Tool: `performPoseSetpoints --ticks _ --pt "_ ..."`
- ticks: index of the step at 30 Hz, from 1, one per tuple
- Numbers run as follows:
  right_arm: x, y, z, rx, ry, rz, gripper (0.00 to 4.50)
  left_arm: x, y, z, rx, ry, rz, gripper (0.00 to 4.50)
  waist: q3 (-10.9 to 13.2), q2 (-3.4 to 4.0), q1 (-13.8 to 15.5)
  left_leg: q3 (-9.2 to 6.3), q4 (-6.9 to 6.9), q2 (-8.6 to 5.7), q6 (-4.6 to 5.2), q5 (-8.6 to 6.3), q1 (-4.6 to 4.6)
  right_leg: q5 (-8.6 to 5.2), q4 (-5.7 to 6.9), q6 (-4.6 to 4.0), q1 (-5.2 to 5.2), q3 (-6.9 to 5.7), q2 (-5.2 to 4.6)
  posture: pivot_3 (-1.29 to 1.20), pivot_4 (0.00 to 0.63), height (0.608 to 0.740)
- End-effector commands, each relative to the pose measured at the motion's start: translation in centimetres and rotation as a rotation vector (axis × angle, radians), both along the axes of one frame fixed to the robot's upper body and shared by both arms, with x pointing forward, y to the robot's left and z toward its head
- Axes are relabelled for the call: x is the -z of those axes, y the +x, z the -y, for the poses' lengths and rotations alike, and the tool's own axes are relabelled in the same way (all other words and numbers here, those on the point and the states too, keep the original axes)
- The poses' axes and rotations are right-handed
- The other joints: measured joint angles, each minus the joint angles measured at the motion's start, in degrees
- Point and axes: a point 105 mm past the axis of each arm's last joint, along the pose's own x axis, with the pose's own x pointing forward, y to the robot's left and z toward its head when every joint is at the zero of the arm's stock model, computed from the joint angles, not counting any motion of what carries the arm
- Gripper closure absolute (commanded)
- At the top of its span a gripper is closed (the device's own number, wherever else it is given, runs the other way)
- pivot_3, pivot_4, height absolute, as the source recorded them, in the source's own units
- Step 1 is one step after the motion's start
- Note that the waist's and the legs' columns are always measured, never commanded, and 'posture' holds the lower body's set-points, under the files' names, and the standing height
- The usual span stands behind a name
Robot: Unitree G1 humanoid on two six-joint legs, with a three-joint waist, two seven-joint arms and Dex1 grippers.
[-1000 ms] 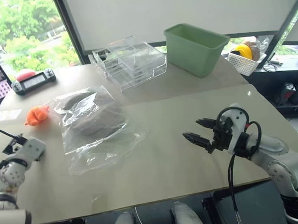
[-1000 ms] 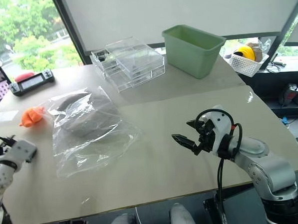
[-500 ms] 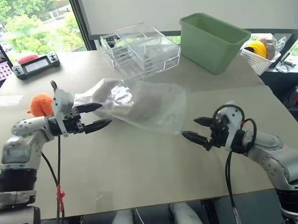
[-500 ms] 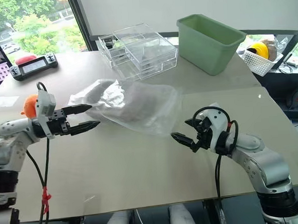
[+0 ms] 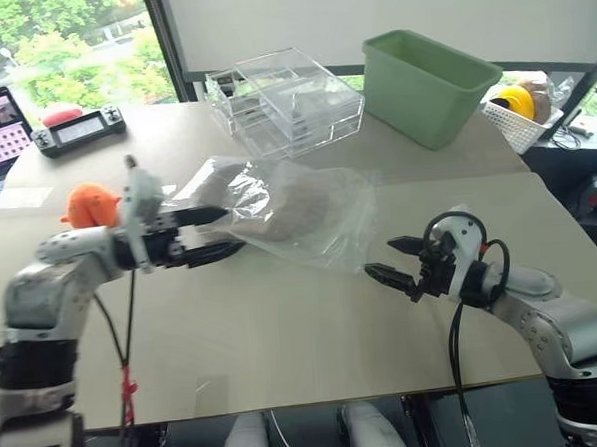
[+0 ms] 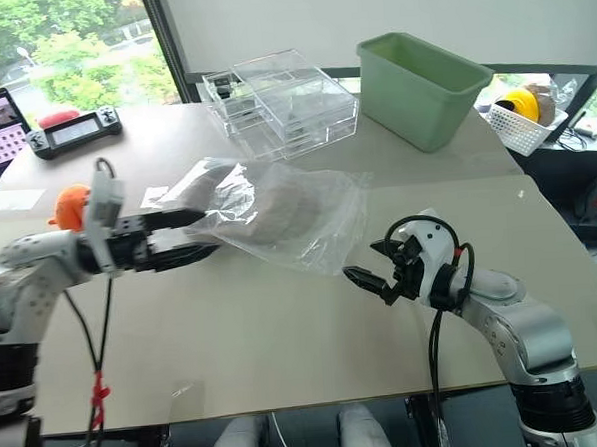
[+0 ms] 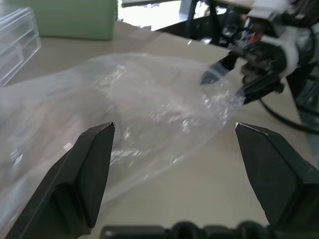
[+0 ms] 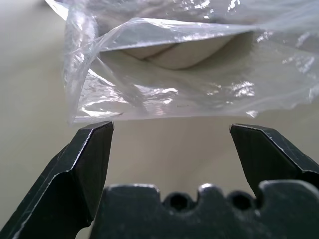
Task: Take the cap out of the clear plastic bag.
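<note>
Orange, soft and small, a toy [image 5: 90,203] sits at the far left of the pale beige worktop [image 5: 284,334], apart from the work. Just right of it the left gripper [image 5: 214,234] reaches across level, its two black fingers [image 5: 206,215] spread wide on either side of the left end of the clear plastic bag [image 5: 308,211], a large thin crinkly transparent sack with shiny wrinkles. From the head views the plastic seems to lie between those fingers, though whether they touch it I cannot tell; nothing is clamped. That placement reads as a setup to pin or hold this end so the bag cannot slide.

Inside the bag, near its middle, lies the cap [image 6: 283,212], a round soft beige-tan fabric shape seen dimly through the film. It is wholly enclosed, so the task is at an early stage.

At the bag's near right corner waits the right gripper [image 5: 393,260], fingers [image 8: 94,164] likewise wide apart and empty, pointing at the plastic edge just beyond them. The right wrist view looks into what appears to be the bag's mouth, with tan fabric showing under a lifted lip of film, which would explain this approach: one arm steadies, the other enters or peels.

Just behind the bag stand stacked clear acrylic boxes [image 5: 287,99] and, further right, a green plastic bin [image 5: 426,82], only the bin well clear.
</note>
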Motion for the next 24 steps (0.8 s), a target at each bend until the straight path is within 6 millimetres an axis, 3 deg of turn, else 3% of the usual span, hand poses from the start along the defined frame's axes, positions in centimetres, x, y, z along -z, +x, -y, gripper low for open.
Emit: performPoseSetpoints --ticks 1,5,8,17,24 --pt "-0.9 -0.1 -0.4 -0.018 -0.024 0.059 0.00 -1.0 0.4 0.1 -0.016 -0.002 0.036 0.37 0.0 0.00 -0.3 0.00 0.04 0.00 0.02 -0.01 -0.01 0.02 0.00 -0.04 -0.01 0.01 0.00 0.00 0.150 0.735" --pt "0.2 -0.8 -3.9 -0.130 -0.055 0.036 0.00 -0.6 3.5 1.6 -0.082 0.040 0.063 0.37 0.0 0.00 -0.1 -0.01 0.22 0.00 0.06 -0.04 0.01 0.04 0.14 -0.07 0.01 0.01 0.05 0.00 0.150 0.735" --pt "0.9 -0.7 -5.8 -0.180 -0.075 0.031 0.00 -1.0 4.5 3.6 -0.062 0.054 0.083 0.37 0.0 0.00 -0.1 -0.04 0.37 0.00 0.06 -0.03 0.00 0.14 0.09 0.09 0.11 0.01 0.08 0.00 0.150 0.735" --pt "1.8 1.0 -11.1 -0.246 -0.064 0.037 0.00 -0.6 4.2 7.6 0.079 0.139 0.066 0.37 0.0 0.00 -0.3 -0.05 0.39 -0.01 0.07 -0.03 -0.22 0.44 0.14 -0.35 -0.11 0.02 0.08 0.00 0.150 0.735" --pt "3.2 -0.7 -16.2 -0.404 -0.087 0.033 0.00 -0.4 4.2 10.5 0.141 0.190 0.084 0.37 0.0 0.00 -0.2 -0.07 0.45 -0.02 0.07 -0.03 -0.22 0.47 0.15 -0.33 -0.09 0.00 0.08 0.00 0.150 0.735"
